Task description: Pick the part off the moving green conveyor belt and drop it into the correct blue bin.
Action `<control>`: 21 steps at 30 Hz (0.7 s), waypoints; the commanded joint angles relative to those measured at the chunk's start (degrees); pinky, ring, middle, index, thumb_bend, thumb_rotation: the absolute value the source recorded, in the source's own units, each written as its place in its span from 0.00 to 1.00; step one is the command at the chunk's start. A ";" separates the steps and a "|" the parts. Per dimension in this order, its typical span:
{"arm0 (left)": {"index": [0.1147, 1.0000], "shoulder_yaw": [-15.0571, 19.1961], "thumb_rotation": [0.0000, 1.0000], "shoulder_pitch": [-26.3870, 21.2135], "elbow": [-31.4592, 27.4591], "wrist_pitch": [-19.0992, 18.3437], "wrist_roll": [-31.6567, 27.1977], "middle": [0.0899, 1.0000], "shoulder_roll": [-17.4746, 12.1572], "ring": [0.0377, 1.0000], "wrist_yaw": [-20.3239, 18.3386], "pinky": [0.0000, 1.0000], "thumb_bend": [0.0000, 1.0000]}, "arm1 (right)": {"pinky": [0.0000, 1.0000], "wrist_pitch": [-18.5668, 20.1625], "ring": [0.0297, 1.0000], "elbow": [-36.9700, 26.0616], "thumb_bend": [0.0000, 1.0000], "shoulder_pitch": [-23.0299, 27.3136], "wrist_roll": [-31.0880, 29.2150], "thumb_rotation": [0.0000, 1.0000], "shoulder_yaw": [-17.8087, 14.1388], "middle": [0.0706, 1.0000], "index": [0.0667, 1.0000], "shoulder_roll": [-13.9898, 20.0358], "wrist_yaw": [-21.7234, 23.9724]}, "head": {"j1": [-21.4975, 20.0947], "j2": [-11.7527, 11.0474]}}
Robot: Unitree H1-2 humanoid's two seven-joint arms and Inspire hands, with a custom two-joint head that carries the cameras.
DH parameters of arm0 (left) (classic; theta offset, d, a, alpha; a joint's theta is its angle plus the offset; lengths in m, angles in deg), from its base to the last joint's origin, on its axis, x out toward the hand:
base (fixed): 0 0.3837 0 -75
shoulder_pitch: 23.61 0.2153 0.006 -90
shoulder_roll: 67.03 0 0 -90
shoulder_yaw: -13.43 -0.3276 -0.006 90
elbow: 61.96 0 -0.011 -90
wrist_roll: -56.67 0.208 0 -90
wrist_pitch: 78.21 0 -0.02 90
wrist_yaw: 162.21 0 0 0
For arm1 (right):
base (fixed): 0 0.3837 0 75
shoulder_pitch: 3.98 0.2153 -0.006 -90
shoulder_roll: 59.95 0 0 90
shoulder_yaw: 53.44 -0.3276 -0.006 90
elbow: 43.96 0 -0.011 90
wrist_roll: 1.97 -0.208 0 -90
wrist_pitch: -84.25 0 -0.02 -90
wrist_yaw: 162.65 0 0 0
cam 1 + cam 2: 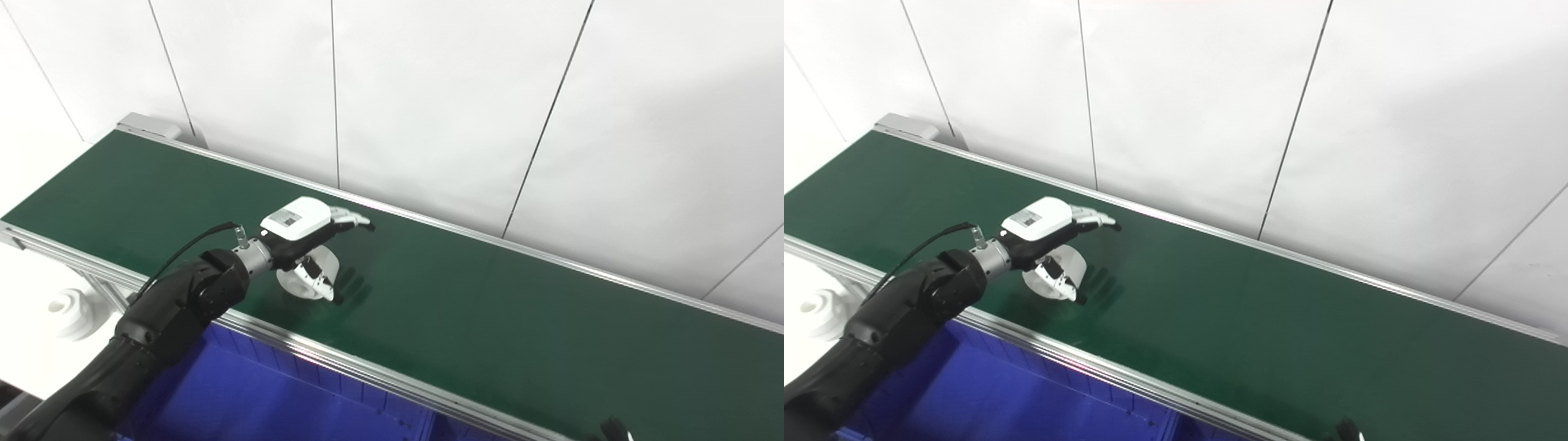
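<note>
- A white, round part (304, 278) lies on the green conveyor belt (490, 306), toward the belt's near edge and left of its middle.
- The left hand (306, 236) is directly over the part. Its white back plate faces up, and its fingers (350, 217) stretch out flat over the far side of the part.
- The thumb (318, 278) curves down across the part's near side. The hand is spread wide around the part; whether it touches or grips it cannot be told.
- A black left arm (165, 312) runs from the bottom left corner up to the hand, with a silver wrist and a thin black cable looping above it.
- The belt runs diagonally from the upper left to the lower right, edged with silver rails.
- Just below the near rail, a blue bin (275, 398) sits open, under and beside the left arm.
- On the white surface (30, 355) to the far left, beyond the belt's near rail, stands another white round piece (67, 309) with stepped rings.
- Only a small black and white tip of the right hand (615, 427) shows at the bottom edge, right of centre; its state cannot be told.
- White wall panels (429, 92) with thin dark seams rise behind the belt.
</note>
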 commanded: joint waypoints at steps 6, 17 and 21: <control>0.83 -1.27 0.35 -3.70 1.08 0.21 -0.25 0.84 -3.41 0.85 -1.37 0.80 0.99 | 0.92 -0.94 0.92 -2.19 0.75 -0.85 -0.15 1.00 0.23 0.96 0.97 -0.69 -0.03 | -0.30 0.34; 0.71 -2.69 0.10 -3.20 4.56 -3.87 11.79 0.71 -2.00 0.70 15.34 0.64 0.97 | 0.90 -0.40 0.91 -2.60 0.77 -1.15 -0.64 1.00 0.03 0.95 0.96 -1.02 -0.10 | -0.50 0.67; 0.50 -2.93 0.01 -3.26 7.31 -4.03 14.14 0.47 -0.61 0.49 25.20 0.46 0.62 | 0.89 -0.02 0.91 -2.90 0.78 -1.26 -0.58 1.00 0.04 0.95 0.96 -0.99 -0.09 | -0.43 0.77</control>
